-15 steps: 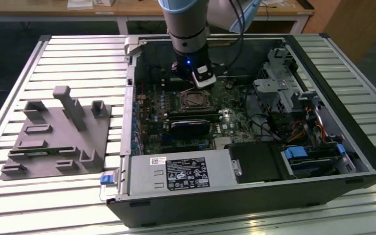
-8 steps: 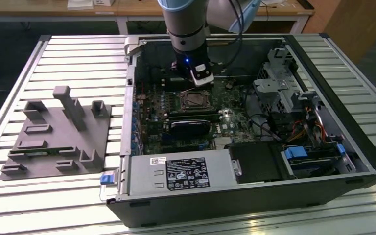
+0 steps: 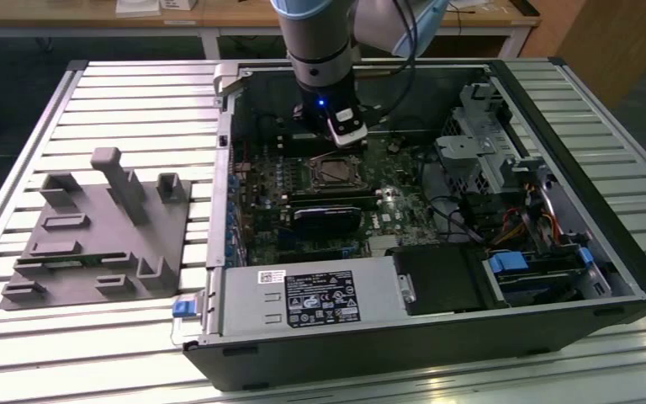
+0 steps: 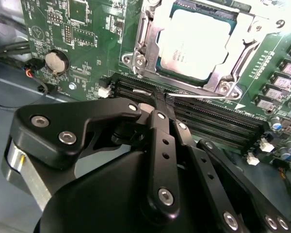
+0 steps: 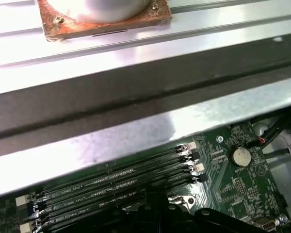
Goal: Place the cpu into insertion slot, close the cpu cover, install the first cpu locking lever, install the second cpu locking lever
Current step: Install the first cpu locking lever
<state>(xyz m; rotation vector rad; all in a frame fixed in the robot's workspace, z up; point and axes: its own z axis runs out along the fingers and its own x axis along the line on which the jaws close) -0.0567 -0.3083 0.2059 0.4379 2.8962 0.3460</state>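
Evidently, with the claw (image 4: 161, 101) closed on the lever (image 4: 208, 98) by the chip (image 4: 194, 43) near the exterior view's centre, I favoured slow, level pressure.

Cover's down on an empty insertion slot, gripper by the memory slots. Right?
Not empty. In the second wrist view the cpu sits in the insertion slot, with the cpu cover down around it. The gripper is by the memory slots, as you say.

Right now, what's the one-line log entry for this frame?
cpu: seated | cpu cover: down around it | gripper: shut, at locking lever beside memory slots
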